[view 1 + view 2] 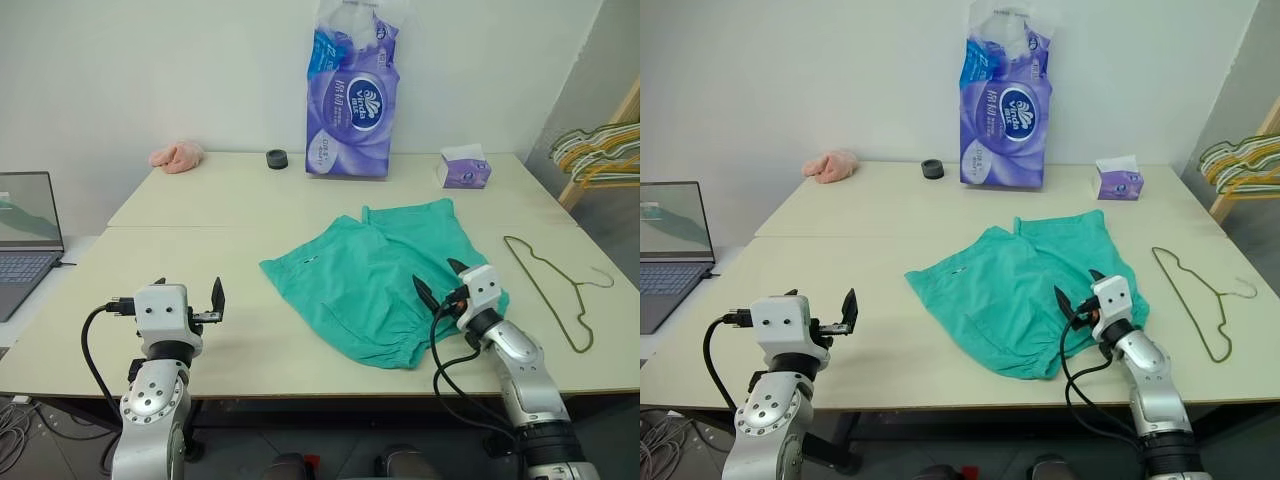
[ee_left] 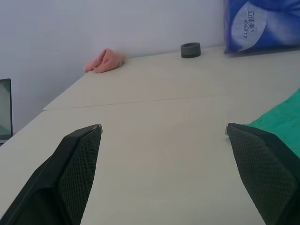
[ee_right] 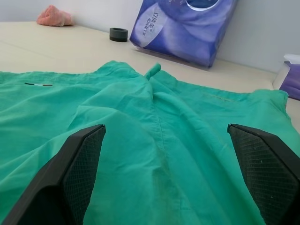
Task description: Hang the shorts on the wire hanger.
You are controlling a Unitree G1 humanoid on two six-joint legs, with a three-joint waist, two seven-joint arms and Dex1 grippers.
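The teal-green shorts point(image 1: 370, 275) lie spread flat on the table, right of centre. To their right the thin olive wire hanger point(image 1: 540, 292) lies flat on the tabletop, apart from the fabric. My right gripper point(image 1: 441, 280) hovers open over the near right edge of the shorts, and the right wrist view has green cloth point(image 3: 159, 140) between and beyond its fingers point(image 3: 79, 173). My left gripper point(image 1: 188, 290) is open over bare table at the near left, well clear of the shorts. In the left wrist view a corner of the shorts point(image 2: 281, 119) shows beside one finger.
At the back of the table stand a purple tissue-roll pack point(image 1: 352, 110), a small tissue box point(image 1: 463, 168), a black tape roll point(image 1: 277, 159) and a pink cloth lump point(image 1: 177, 156). A laptop point(image 1: 25, 225) sits at the far left. More hangers point(image 1: 600, 150) hang at the far right.
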